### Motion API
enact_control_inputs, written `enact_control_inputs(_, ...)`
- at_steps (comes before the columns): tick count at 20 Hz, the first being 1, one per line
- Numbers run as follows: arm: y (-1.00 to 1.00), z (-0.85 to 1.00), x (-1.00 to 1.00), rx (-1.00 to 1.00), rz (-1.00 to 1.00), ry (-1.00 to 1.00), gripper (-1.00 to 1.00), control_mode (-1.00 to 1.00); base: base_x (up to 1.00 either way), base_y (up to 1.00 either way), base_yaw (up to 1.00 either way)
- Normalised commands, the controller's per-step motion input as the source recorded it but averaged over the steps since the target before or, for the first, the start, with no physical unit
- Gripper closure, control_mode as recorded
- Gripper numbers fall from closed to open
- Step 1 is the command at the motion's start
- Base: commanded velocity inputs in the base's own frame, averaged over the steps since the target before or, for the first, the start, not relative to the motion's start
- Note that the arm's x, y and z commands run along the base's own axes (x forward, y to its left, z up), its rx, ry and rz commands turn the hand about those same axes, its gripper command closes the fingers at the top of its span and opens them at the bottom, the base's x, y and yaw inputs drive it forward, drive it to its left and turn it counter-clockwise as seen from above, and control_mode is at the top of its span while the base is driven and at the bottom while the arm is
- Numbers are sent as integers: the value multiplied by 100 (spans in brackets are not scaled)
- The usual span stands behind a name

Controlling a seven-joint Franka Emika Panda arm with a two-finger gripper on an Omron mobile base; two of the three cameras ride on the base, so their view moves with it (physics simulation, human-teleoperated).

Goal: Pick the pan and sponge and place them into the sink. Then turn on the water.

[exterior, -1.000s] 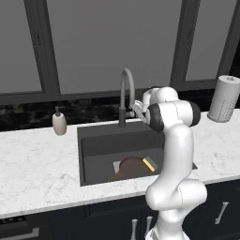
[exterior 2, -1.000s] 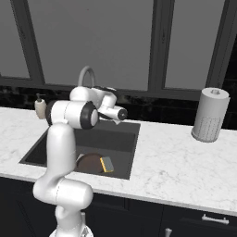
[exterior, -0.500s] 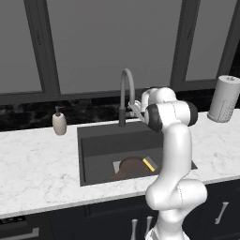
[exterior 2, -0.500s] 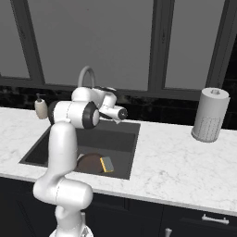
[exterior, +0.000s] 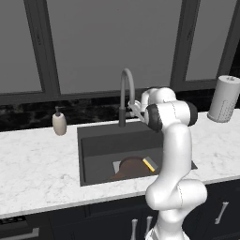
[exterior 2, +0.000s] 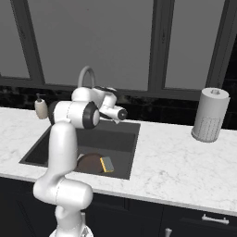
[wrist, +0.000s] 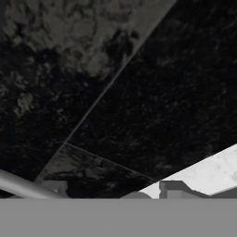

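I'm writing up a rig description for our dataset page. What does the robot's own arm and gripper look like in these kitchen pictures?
The arm is glossy white, built of thick rounded tubular segments with bulbous elbows, and dark grey to black round caps at the joints. No cables show on it. The gripper, seen in the left base view, is a small flat white hand; its fingers are too small to make out.

Reddish-brown pan, yellow sponge with dark layer, dark grey sink, white grey-veined marble table, beige soap dispenser.
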Motion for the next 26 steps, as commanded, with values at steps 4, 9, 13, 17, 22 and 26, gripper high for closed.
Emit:
enact_control_inputs(4, -15, -18, 17, 24, -4, -1, 100, -100, 0, 0, 0)
enact_control_inputs(9, -30, -12, 12, 28, -12, 3, 100, -100, 0, 0, 0)
enact_control_inputs(13, -17, 0, 21, 25, -19, 22, 100, -100, 0, 0, 0)
enact_control_inputs(17, -25, -6, 14, 26, -15, 26, 100, -100, 0, 0, 0)
enact_control_inputs(22, -24, -17, 3, 23, -4, 17, 100, -100, 0, 0, 0)
enact_control_inputs(26, 0, 0, -1, 0, 0, 0, 100, -100, 0, 0, 0)
